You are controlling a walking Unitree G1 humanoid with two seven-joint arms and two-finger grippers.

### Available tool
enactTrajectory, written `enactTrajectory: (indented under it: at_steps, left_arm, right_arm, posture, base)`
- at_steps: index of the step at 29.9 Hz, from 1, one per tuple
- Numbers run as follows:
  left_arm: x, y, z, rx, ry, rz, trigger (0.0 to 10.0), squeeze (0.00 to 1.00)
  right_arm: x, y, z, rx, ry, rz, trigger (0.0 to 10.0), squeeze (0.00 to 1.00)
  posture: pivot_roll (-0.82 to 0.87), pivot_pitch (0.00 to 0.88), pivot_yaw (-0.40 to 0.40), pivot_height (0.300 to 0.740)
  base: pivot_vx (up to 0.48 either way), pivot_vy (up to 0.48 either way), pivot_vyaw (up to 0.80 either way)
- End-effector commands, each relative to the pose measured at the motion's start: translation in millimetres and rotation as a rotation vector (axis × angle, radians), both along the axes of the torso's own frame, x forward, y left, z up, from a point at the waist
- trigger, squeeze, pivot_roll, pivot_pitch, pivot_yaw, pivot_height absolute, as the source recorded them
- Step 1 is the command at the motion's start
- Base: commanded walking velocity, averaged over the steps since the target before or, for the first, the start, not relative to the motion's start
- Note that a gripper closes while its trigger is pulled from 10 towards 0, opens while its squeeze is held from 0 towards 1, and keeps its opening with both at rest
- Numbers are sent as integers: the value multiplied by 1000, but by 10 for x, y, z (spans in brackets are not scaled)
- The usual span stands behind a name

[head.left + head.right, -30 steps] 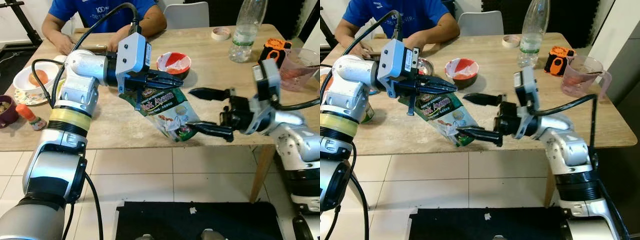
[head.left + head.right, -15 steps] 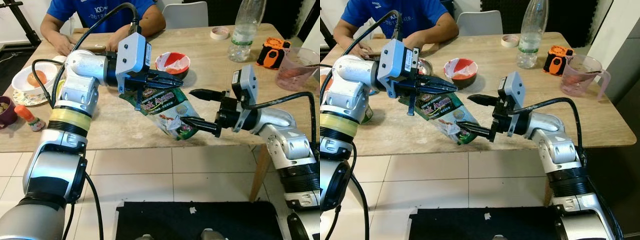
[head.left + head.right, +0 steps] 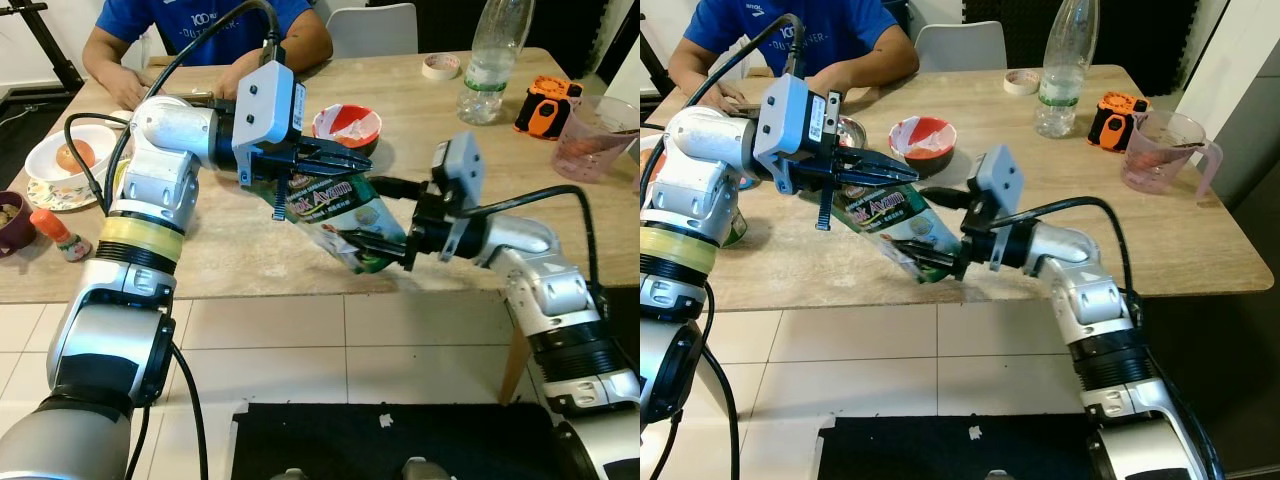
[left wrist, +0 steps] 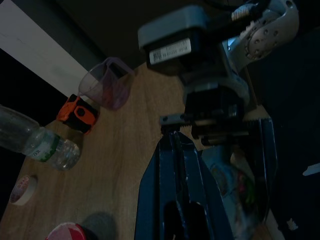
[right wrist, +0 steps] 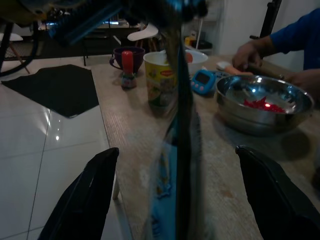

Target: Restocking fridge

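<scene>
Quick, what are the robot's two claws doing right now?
Left gripper: shut on the top of the snack bag.
Right gripper: jaws open around the bag's lower end.

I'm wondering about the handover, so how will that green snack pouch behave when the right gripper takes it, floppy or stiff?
Probably floppy: the green snack pouch hangs slanting from the left gripper, pinched by its top edge. It looks flat and thin, so likely light. Its glossy film may be slippery, so the right gripper, open around its lower end, should close firmly.
</scene>
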State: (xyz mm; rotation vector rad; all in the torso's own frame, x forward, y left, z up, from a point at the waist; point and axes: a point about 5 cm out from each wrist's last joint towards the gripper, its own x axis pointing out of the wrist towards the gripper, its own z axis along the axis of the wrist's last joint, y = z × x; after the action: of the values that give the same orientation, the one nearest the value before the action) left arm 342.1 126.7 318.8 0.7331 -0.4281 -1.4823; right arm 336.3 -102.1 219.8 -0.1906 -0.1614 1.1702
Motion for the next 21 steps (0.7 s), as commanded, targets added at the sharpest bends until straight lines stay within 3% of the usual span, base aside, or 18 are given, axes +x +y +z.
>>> enactTrajectory:
  at_steps: [1, 2, 3, 4, 15, 16, 17, 18, 20, 21]
  left_arm:
    - [-56, -74, 69, -19, -29, -49, 0, 0]
    - [-56, -74, 69, -19, -29, -49, 0, 0]
    - [-59, -77, 71, -19, -30, -51, 0, 0]
    - [-64, -82, 74, -18, -29, -53, 0, 0]
    - [-72, -105, 52, -34, -25, -53, 196, 0]
    - [-67, -101, 50, -42, -26, -45, 1216, 0]
    - [-60, -97, 48, -50, -29, -35, 1216, 0]
    - [-52, -95, 52, -61, -29, -26, 3765, 0]
    - [-49, -94, 54, -65, -29, -22, 3765, 0]
    - [-37, -74, 57, -79, -32, -7, 10000, 0]
  right_arm:
    - [29, 72, -60, -17, 10, -27, 6314, 0]
    - [29, 72, -60, -17, 10, -27, 6314, 0]
    - [44, 77, -53, -7, 7, -43, 3961, 0]
    - [58, 81, -43, 3, 1, -54, 0, 0]
    - [52, 106, 13, 90, -16, -57, 0, 0]
    - [52, 107, 14, 95, -17, -58, 0, 0]
    - [52, 107, 14, 100, -17, -60, 0, 0]
    - [49, 105, 14, 100, -17, -59, 0, 0]
    - [48, 105, 14, 100, -17, -59, 0, 0]
    - [49, 102, 7, 104, -15, -66, 0, 0]
  posture:
    - [-31, 117, 47, 740]
    - [-31, 117, 47, 740]
    - [-31, 117, 47, 740]
    - [-31, 117, 47, 740]
    - [-30, 111, 46, 740]
    - [-30, 111, 46, 740]
    - [-30, 111, 46, 740]
    - [-34, 112, 47, 740]
    - [-34, 112, 47, 740]
    - [-34, 112, 47, 740]
  base:
    - [0, 0, 0]
    - [0, 0, 0]
    - [0, 0, 0]
    - [0, 0, 0]
    - [0, 0, 0]
    - [0, 0, 0]
    - [0, 0, 0]
    - [0, 0, 0]
    - [0, 0, 0]
    - [0, 0, 0]
